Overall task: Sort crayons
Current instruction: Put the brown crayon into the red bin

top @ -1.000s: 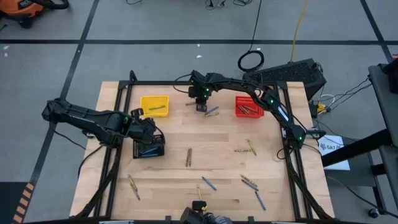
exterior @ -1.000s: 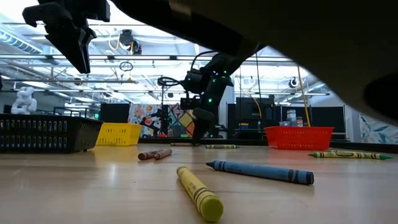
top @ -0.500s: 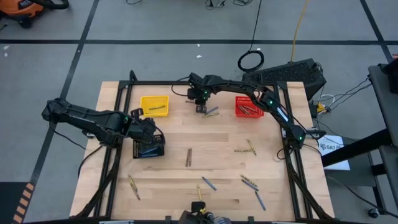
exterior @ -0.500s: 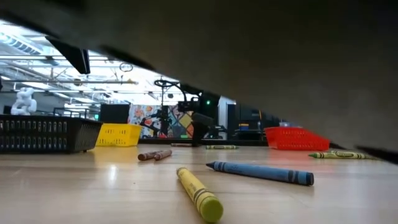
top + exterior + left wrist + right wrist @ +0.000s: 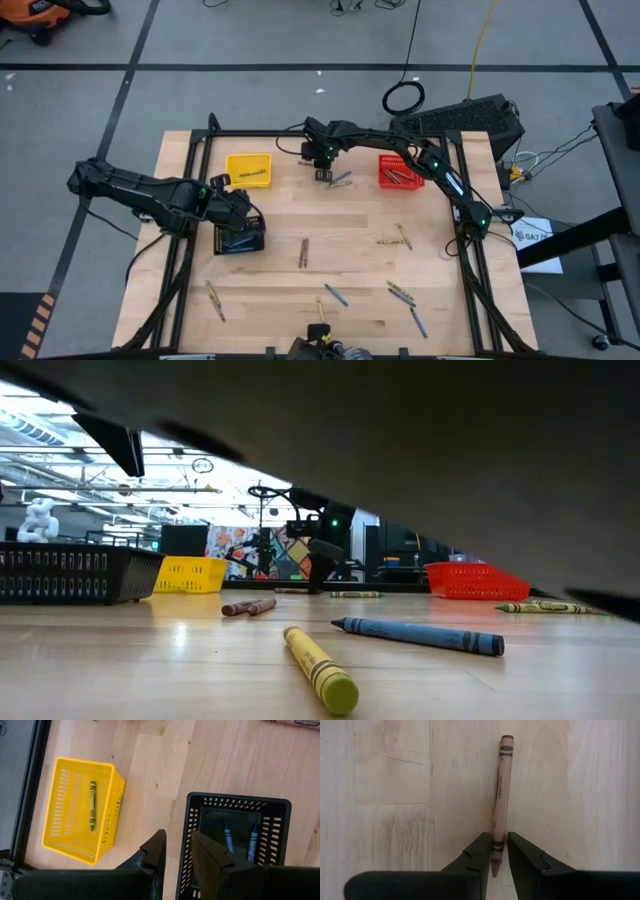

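The right gripper [image 5: 495, 851] is down on the bare wood at upper centre of the high view, its fingers [image 5: 478, 851] closed in on the lower end of a brown-red crayon [image 5: 500, 795] lying flat; whether they actually press it is hard to tell. A blue and a yellow-green crayon lie just to its right. The red basket [image 5: 398, 172] sits to its right, the yellow basket [image 5: 248, 169] about as far to its left, both near the table's far edge. The left gripper [image 5: 175, 851] hangs at centre left over the far rim of the black basket [image 5: 235, 802], fingers slightly apart, holding nothing. Loose crayons [image 5: 400, 292] scatter across the lower half of the table [image 5: 340, 225]. A dark arm blocks most of the low view
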